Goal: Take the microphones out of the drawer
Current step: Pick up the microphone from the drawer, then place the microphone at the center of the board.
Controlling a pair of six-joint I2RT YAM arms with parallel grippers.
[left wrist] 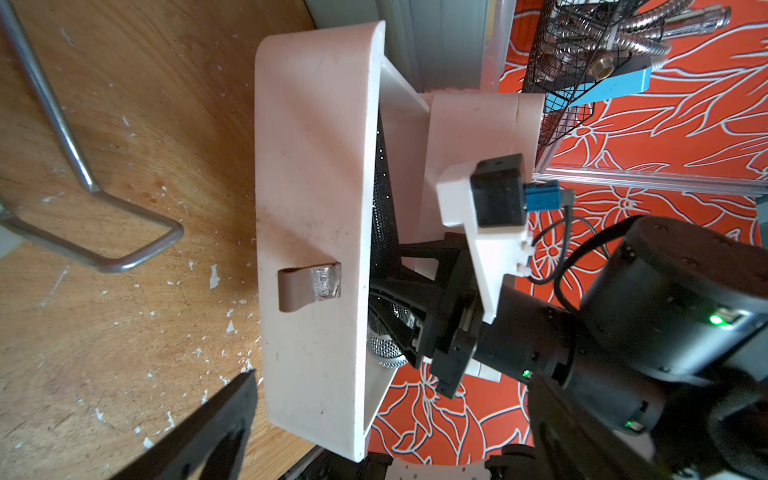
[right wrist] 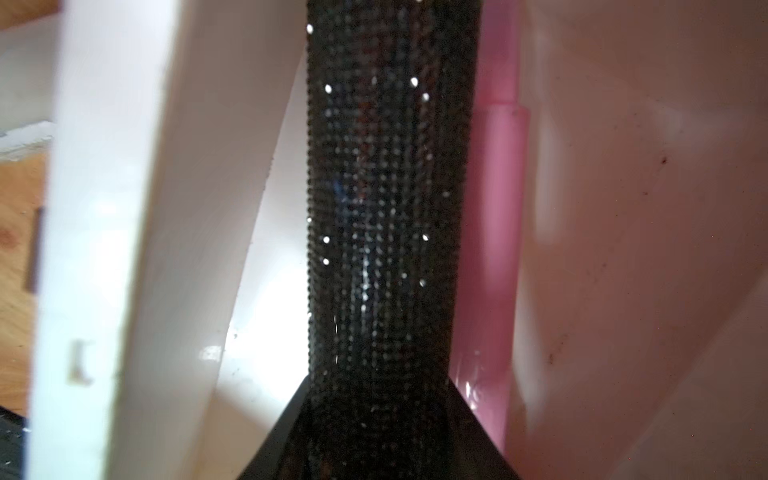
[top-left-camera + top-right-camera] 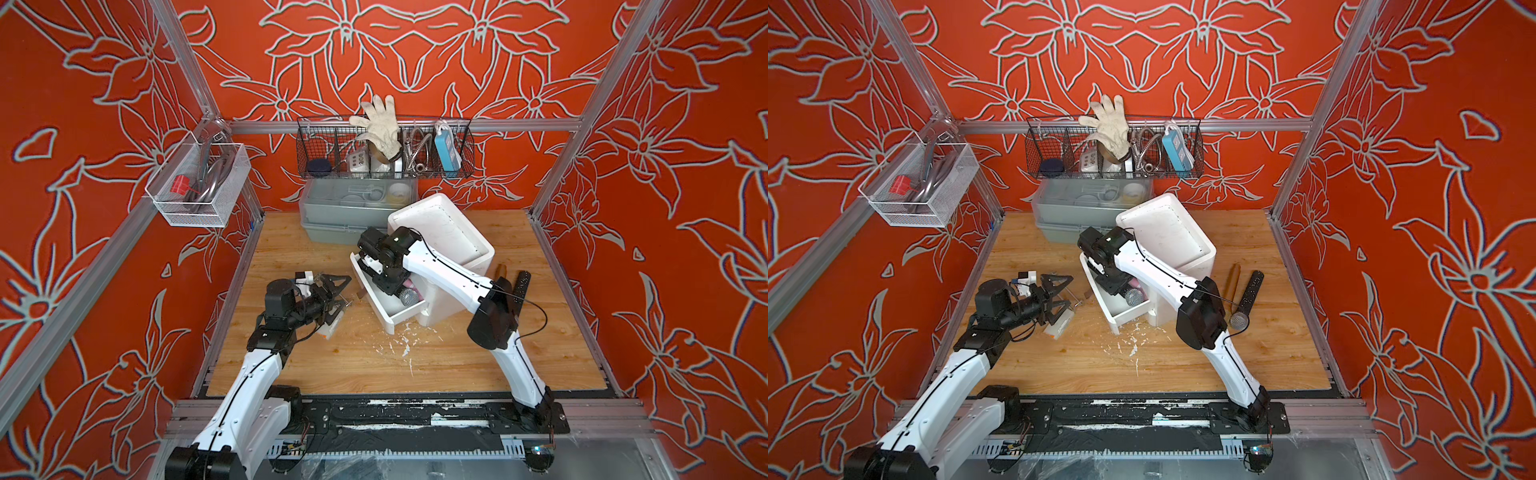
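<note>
While the right gripper (image 3: 390, 286) clasps the black glittery microphone (image 3: 409, 296) inside the open white plastic drawer (image 3: 405, 316) and the left gripper (image 3: 341, 296) gapes empty at left, a skewed lift could snag its mesh head on the drawer wall, loosening the grip.

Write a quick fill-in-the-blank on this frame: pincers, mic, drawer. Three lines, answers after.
The right pincer grips the microphone by its ___ handle.
The left pincer, beside the drawer, holds nothing and stands ___.
Next to the microphone in the drawer lies a ___ tube.
Missing words: black; open; pink.
</note>
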